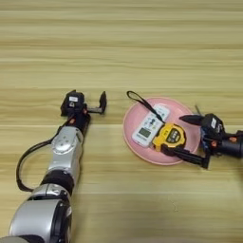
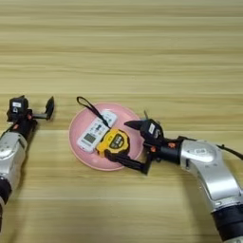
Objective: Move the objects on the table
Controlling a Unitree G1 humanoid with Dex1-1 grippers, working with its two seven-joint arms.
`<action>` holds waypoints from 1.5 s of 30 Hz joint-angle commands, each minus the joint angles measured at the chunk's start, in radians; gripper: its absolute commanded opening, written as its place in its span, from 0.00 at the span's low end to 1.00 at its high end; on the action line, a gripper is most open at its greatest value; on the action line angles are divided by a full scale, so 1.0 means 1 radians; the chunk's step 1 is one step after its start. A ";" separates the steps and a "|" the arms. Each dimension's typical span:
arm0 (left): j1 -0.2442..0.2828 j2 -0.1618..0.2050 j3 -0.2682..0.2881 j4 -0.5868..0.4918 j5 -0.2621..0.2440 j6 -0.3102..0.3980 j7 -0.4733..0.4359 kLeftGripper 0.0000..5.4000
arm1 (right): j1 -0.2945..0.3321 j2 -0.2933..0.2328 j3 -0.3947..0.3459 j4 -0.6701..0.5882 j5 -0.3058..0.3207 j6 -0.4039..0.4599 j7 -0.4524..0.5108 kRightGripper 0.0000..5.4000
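A yellow-and-black tape measure lies on the round pink plate, next to a white remote, and the tape measure's black strap trails off the plate's far-left rim. My right gripper reaches in from the right and is open. One finger sits above and to the right of the tape measure, and the other runs along its near edge. My left gripper stands open and empty on the table, left of the plate. The blue tube is out of view.
The wooden table fills the view. A black cable loops beside my left forearm at the lower left.
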 commanded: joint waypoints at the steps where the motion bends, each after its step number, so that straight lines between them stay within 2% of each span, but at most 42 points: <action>1: -0.011 -0.005 0.002 0.000 0.000 -0.005 0.001 1.00 | -0.025 0.012 0.020 0.026 -0.033 0.001 -0.028 1.00; 6: -0.013 -0.005 0.003 0.004 0.001 -0.004 0.003 1.00 | -0.041 0.028 0.030 0.055 -0.050 0.016 -0.048 1.00; 12: -0.014 -0.008 0.003 0.005 0.001 -0.004 0.006 1.00 | -0.061 0.033 0.034 0.072 -0.061 0.033 -0.069 0.87; 18: -0.020 -0.006 0.004 0.007 0.000 -0.002 0.006 1.00 | -0.080 0.036 0.015 0.073 -0.048 0.038 -0.079 0.85; 28: -0.024 0.009 0.023 -0.044 -0.015 -0.020 0.001 1.00 | -0.094 0.026 -0.036 -0.034 0.033 0.081 -0.057 0.85; 36: -0.008 0.026 0.032 -0.168 -0.021 -0.018 -0.015 1.00 | -0.116 0.012 -0.066 -0.096 0.065 0.081 -0.043 0.85; 38: 0.003 0.028 0.029 -0.236 -0.026 -0.006 -0.022 1.00 | -0.132 0.005 -0.071 -0.101 0.069 0.079 -0.035 0.85; 41: 0.047 0.019 0.003 -0.372 -0.040 0.031 -0.057 1.00 | -0.162 -0.005 -0.073 -0.090 0.063 0.071 -0.024 0.85; 45: 0.110 0.006 -0.061 -0.554 -0.117 0.102 -0.189 1.00 | -0.195 -0.010 -0.067 -0.049 0.058 0.054 -0.004 0.85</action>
